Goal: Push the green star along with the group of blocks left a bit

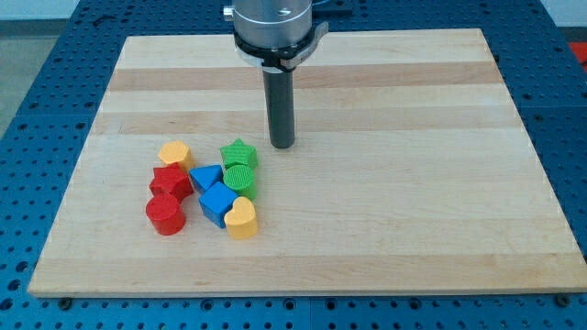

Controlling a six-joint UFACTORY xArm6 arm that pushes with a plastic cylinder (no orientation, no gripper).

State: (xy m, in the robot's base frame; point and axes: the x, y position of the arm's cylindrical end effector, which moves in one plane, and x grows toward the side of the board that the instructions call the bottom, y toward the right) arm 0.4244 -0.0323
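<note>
green star (239, 153) sits at the top right of an eight-block huddle on the worktop (413, 211): two greens with the cylinder (239, 178), two blues, a triangle (206, 176) and a cube (216, 201), two reds (170, 181) (165, 214), two yellows (174, 154) (241, 218). rod upright, no hand on it, holding nothing; my tip (282, 146) is just right of the star, not touching.

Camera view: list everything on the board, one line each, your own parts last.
green star: 1, green, right top of the cluster
green cylinder: 1, green, just below the star
yellow hexagon: 1, yellow, cluster's top left
red star: 1, red, left side
red cylinder: 1, red, bottom left
blue triangle: 1, blue, centre
blue cube: 1, blue, below the triangle
yellow heart: 1, yellow, bottom right
board: 1, pale wood
my tip: 1, dark, right of the green star, apart
</note>
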